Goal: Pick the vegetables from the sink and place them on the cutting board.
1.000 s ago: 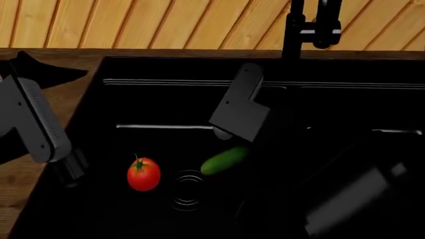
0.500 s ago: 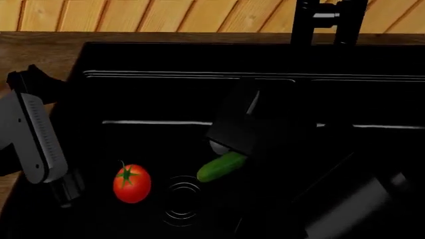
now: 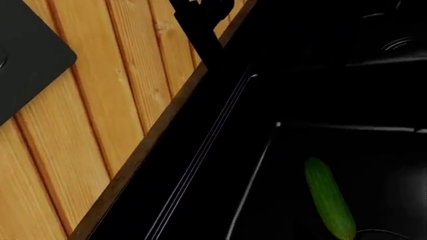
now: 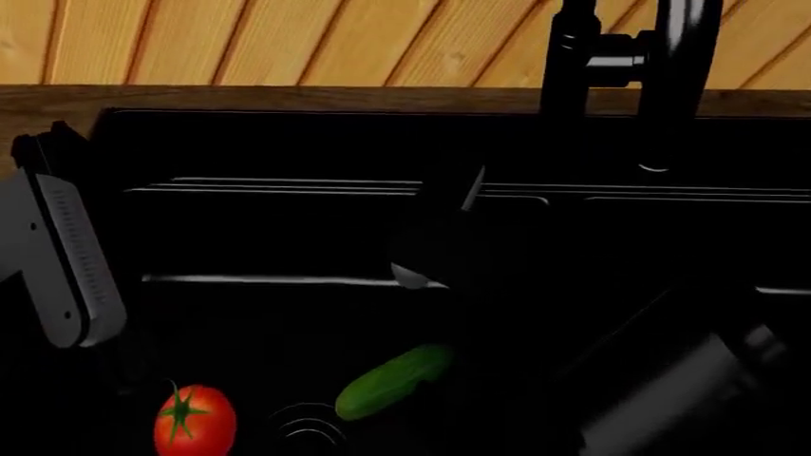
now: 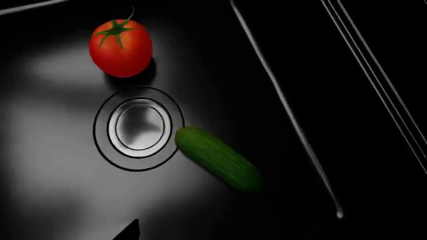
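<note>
Inside the left basin of a glossy black sink (image 4: 292, 128), a red tomato (image 5: 121, 47) and a dark-green cucumber (image 5: 218, 158) lie on the floor, on either side of a round ringed drain (image 5: 139, 127); neither is held and the cutting board is partly in sight. The right gripper (image 4: 438, 252) hangs above the cucumber, too dark to tell whether it is open or closed, and the left gripper (image 4: 57, 252) waits at the sink's left edge, its jaws equally unreadable. This looks like the approach to a first pick: the right arm would need to descend and straddle the cucumber across its width.
</note>
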